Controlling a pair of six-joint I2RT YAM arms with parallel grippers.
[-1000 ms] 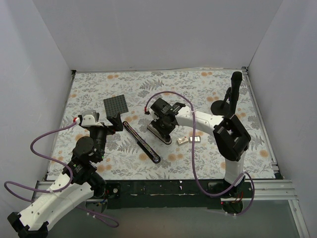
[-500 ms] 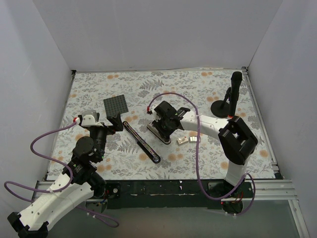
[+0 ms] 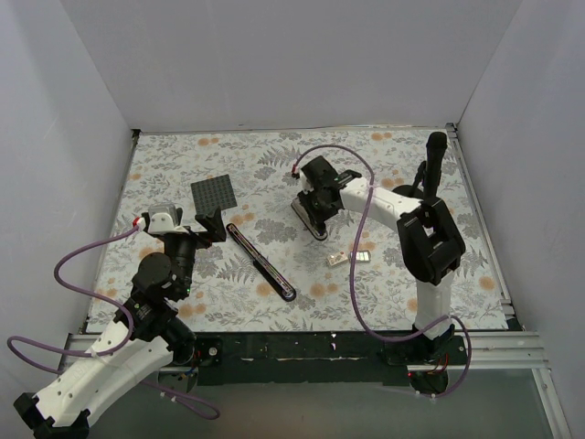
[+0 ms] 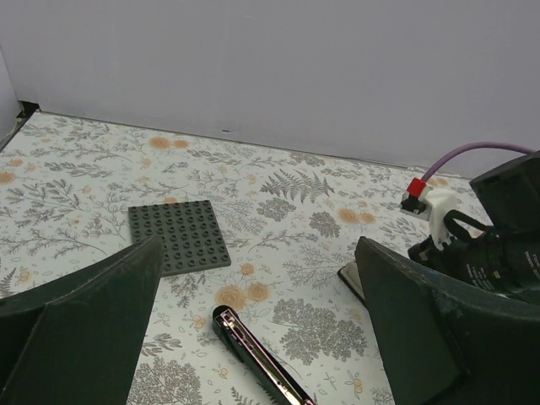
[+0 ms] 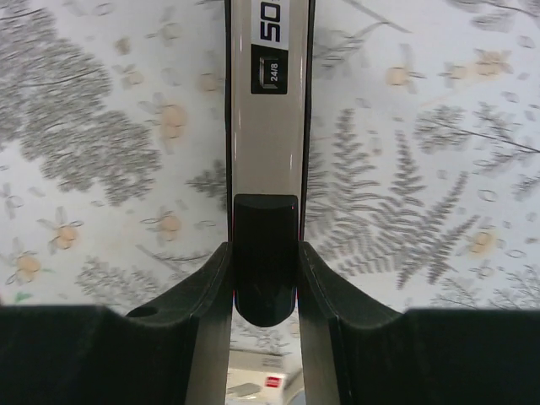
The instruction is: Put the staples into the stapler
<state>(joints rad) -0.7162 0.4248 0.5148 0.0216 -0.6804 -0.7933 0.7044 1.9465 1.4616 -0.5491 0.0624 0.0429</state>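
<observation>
A slim black stapler arm (image 3: 261, 262) with a silver channel lies open on the floral mat; its far end shows in the left wrist view (image 4: 253, 350). My left gripper (image 3: 207, 234) is open and empty above that end, jaws wide apart (image 4: 261, 325). My right gripper (image 3: 312, 216) is shut on a black and grey stapler part (image 5: 265, 126) marked 24/8, gripping its black end (image 5: 265, 257). The staples (image 3: 361, 257) and their small whitish box (image 3: 336, 261) lie on the mat in front of the right gripper, apart from it.
A dark grey studded plate (image 3: 213, 194) lies at the back left, also in the left wrist view (image 4: 179, 236). A tall black stand with a round base (image 3: 408, 197) stands at the right. White walls close in the mat on three sides.
My right gripper has moved back and to the right, carrying the black and grey stapler part away from the staples. The left arm, slim stapler arm and staples have not moved.
</observation>
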